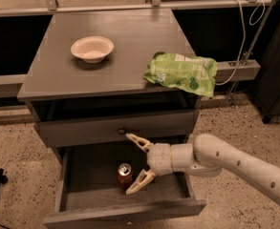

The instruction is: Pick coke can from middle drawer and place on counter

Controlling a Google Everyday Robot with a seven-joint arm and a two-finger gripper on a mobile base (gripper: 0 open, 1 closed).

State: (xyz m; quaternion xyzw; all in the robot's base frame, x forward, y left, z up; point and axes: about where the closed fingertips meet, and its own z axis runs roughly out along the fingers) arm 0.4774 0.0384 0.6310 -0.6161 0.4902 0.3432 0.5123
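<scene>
The coke can [124, 175], red with a silver top, stands upright on the dark bottom of the pulled-out middle drawer [63, 185]. My gripper [132, 163] is open, reaching in from the right on a white arm. Its fingers spread wide, one near the upper drawer front and one [138, 182] low beside the can's right side. The gripper is just right of the can and holds nothing. The counter [115, 56] is the grey wood-grain top above.
A cream bowl [92, 48] sits on the counter's left part. A green chip bag [181, 73] lies at its right front edge, overhanging. The closed upper drawer front with a small knob [122, 131] is just above the gripper. A white cable hangs at the right.
</scene>
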